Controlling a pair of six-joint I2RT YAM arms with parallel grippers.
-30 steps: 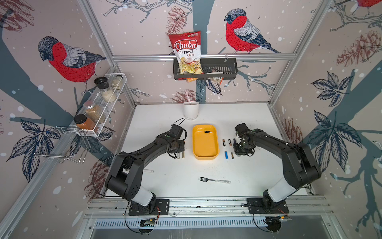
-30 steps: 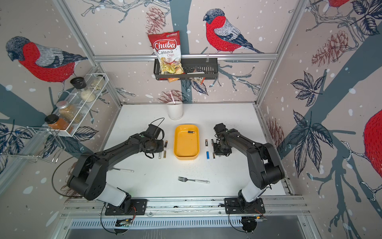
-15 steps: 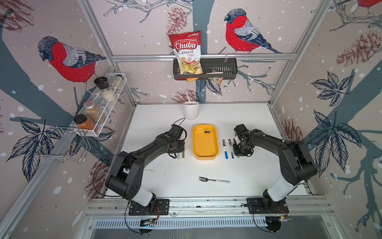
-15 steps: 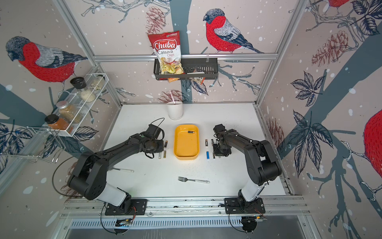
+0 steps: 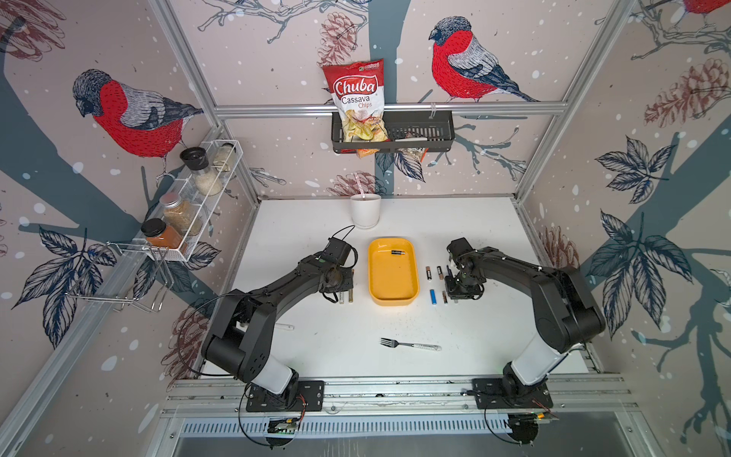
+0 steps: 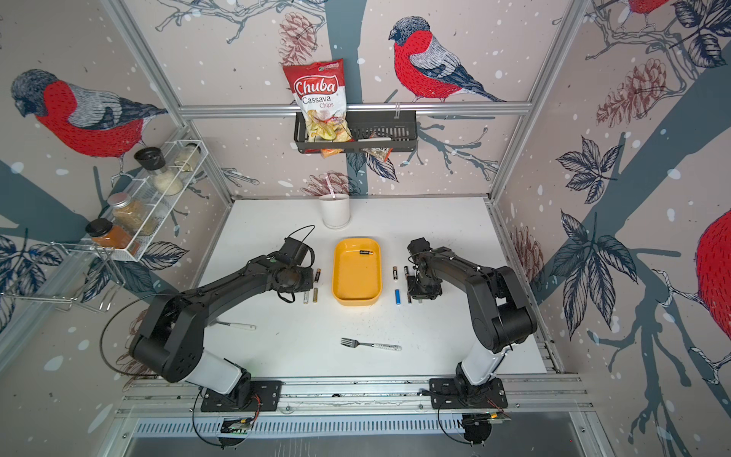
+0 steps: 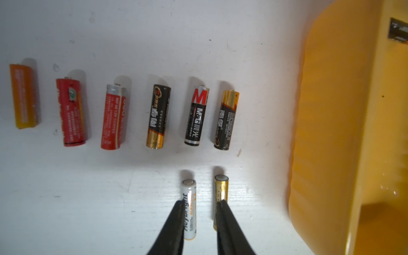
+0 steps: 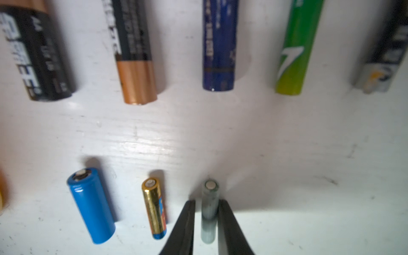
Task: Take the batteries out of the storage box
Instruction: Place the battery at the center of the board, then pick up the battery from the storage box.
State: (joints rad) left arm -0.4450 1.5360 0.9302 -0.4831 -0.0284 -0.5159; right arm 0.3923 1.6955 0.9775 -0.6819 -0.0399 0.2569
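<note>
The yellow storage box [image 5: 372, 277] lies mid-table in both top views, with one black battery [image 5: 398, 252] left in its far end. Several batteries lie in rows on the table on either side of the box. In the left wrist view my left gripper [image 7: 201, 202] hovers open over a white battery [image 7: 189, 212] and a gold one [image 7: 220, 187], holding nothing. My right gripper [image 8: 206, 201] stands low with its jaws slightly apart around a grey battery [image 8: 210, 192] that lies on the table, next to a gold battery [image 8: 154, 207] and a blue one [image 8: 91, 205].
A fork [image 5: 409, 345] lies toward the front of the table. A white cup [image 5: 365, 209] stands behind the box. A white utensil handle [image 5: 283, 327] pokes out from under the left arm. A spice rack [image 5: 190, 205] and a snack basket [image 5: 395, 134] hang on the walls.
My right gripper's jaws have parted a little around the grey battery. The left arm has not moved.
</note>
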